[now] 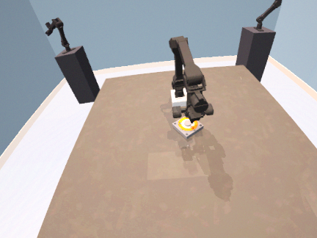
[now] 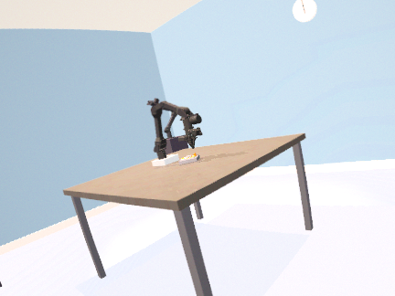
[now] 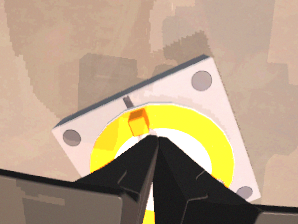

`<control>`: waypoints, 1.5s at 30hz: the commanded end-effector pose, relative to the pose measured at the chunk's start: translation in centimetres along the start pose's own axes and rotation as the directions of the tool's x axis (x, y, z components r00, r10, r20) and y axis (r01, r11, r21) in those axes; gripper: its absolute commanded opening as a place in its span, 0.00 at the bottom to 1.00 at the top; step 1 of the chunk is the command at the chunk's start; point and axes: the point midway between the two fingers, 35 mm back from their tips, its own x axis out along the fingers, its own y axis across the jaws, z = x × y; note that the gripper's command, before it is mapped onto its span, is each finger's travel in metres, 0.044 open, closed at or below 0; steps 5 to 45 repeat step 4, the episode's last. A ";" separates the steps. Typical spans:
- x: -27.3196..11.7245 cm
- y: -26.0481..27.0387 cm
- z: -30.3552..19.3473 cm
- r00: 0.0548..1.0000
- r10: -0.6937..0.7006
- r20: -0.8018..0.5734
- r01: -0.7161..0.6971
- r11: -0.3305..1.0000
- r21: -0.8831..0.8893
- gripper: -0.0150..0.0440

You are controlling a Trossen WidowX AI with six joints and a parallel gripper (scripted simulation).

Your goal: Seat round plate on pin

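The round plate (image 1: 182, 127) (image 3: 222, 150), a yellow ring with a white middle, sits on the square pale base (image 1: 191, 133) (image 3: 170, 87). Its orange tab (image 1: 193, 127) (image 3: 139, 123) stands up near a short dark mark (image 3: 128, 102) on the base, slightly to the right of that mark in the wrist view. My gripper (image 1: 192, 120) (image 2: 193, 147) (image 3: 156, 145) is shut and empty, with its tips a little above the plate. In the wrist view the tips overlap the plate's middle, just right of the tab. The pin and the hole cannot be made out; I cannot tell whether the plate lies flat.
A white block (image 1: 178, 98) (image 2: 165, 160) is at the arm's foot, behind the base. The base has round grey spots (image 3: 201, 80) at its corners. A paler rectangle (image 1: 165, 166) marks the table in front. Two dark pedestals (image 1: 78, 75) (image 1: 254, 51) with arms stand beyond the table.
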 end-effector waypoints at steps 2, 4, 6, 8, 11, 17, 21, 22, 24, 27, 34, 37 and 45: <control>0.1 0.0 -0.1 1.000 -0.001 -0.004 0.001 1.000 0.000 0.25; 0.1 0.0 -0.1 1.000 -0.001 -0.004 0.001 1.000 0.000 0.25; 0.1 0.0 -0.1 1.000 -0.001 -0.004 0.001 1.000 0.000 0.25; 0.1 0.0 -0.1 1.000 -0.001 -0.004 0.001 1.000 0.000 0.25; 0.1 0.0 -0.1 1.000 -0.001 -0.004 0.001 1.000 0.000 0.25; 0.1 0.0 -0.1 1.000 -0.001 -0.004 0.001 1.000 0.000 0.25; 0.1 0.0 -0.1 1.000 -0.001 -0.004 0.001 1.000 0.000 0.25; 0.1 0.0 -0.1 1.000 -0.001 -0.004 0.001 1.000 0.000 0.25; 0.1 0.0 -0.1 1.000 -0.001 -0.004 0.001 1.000 0.000 0.25; 0.1 0.0 -0.1 1.000 -0.001 -0.004 0.001 1.000 0.000 0.25; 0.1 0.0 -0.1 1.000 -0.001 -0.004 0.001 1.000 0.000 0.25; 0.1 0.0 -0.1 1.000 -0.001 -0.004 0.001 1.000 0.000 0.25; 0.1 0.0 -0.1 1.000 -0.001 -0.004 0.001 1.000 0.000 0.25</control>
